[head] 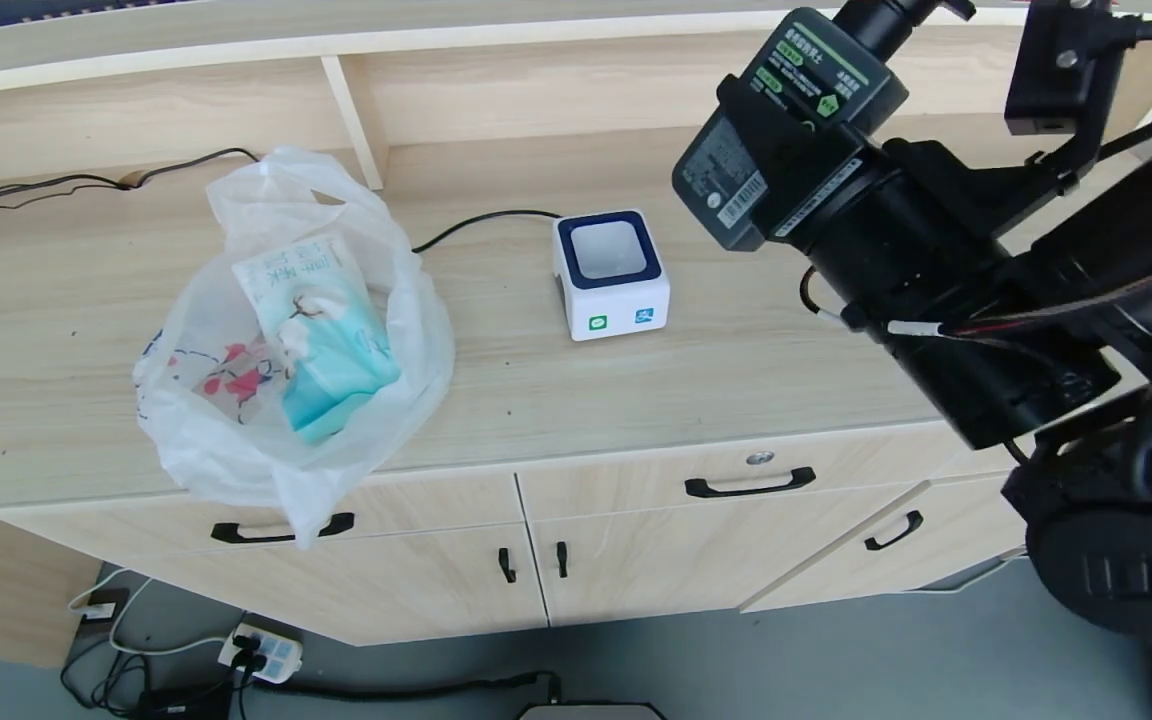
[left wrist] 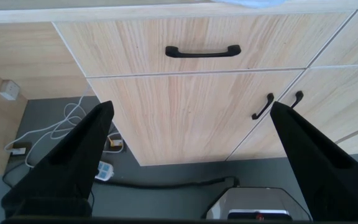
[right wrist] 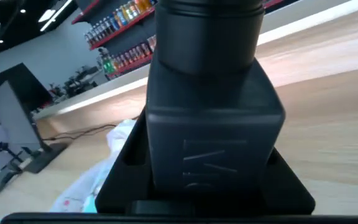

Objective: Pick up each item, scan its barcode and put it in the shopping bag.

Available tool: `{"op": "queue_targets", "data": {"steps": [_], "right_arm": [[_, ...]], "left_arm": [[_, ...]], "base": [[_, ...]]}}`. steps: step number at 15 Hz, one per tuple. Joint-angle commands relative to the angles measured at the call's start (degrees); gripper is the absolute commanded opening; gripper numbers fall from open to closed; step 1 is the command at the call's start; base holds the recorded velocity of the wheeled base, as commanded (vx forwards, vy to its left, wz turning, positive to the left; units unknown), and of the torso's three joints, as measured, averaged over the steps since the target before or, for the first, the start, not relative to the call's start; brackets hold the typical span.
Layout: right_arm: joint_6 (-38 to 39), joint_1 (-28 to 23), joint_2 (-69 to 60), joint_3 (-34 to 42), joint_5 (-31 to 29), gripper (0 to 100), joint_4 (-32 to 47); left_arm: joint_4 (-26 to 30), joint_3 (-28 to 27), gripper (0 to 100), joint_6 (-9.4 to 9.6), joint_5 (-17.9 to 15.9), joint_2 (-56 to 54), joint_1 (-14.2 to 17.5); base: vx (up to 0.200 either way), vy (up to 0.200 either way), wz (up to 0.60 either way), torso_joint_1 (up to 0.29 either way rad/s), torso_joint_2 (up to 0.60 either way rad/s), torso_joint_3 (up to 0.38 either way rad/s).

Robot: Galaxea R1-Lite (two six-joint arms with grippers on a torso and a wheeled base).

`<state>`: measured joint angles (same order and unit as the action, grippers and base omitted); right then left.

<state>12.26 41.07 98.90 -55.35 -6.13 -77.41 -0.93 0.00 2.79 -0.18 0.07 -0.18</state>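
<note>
The right pincer, closest to the head camera, is pinching a dark bottle and holding it raised over the right part of the surface. The bottle's cap is tilting up and away, and its barcode label is showing low on its side. The shopping bag is sitting at the surface's left, with a blue tissue pack lying inside. The scanner is standing between bag and bottle, window up. That is putting it below and to the left of the bottle, with the right arm nearer. The left pincer is hanging spread before the drawers.
</note>
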Motion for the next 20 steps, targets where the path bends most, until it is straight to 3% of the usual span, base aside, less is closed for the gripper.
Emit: {"op": "queue_targets", "data": {"steps": [1,3,5,10,14,20], "right_arm": [[2.06,14.04,-11.71,7.62,-3.01,0,0.86],[3.38,17.29,-16.02,12.28,-3.27,0,1.38],[5.05,19.84,-19.1,13.77,-3.1,0,3.05],[5.49,23.44,-20.5,9.2,-2.39,0,9.56],[3.91,30.12,-20.06,10.52,-2.83,0,9.65],[2.77,30.12,-18.39,10.08,-3.36,0,9.65]], "left_arm": [[-0.04,0.0,100,0.02,0.01,0.01,0.01],[-0.04,0.0,100,0.81,0.01,-0.07,0.01],[-0.04,0.0,100,2.75,-0.08,-0.07,0.01],[-0.04,0.0,100,2.31,-0.08,0.01,0.01],[-0.04,0.0,100,2.04,-0.08,0.01,0.01],[-0.04,0.0,100,1.6,-0.08,0.01,0.01]], "base": [[0.0,0.0,0.0,0.0,0.0,0.0],[0.0,0.0,0.0,0.0,0.0,0.0],[0.0,0.0,0.0,0.0,0.0,0.0],[0.0,0.0,0.0,0.0,0.0,0.0],[0.0,0.0,0.0,0.0,0.0,0.0],[0.0,0.0,0.0,0.0,0.0,0.0]]}}
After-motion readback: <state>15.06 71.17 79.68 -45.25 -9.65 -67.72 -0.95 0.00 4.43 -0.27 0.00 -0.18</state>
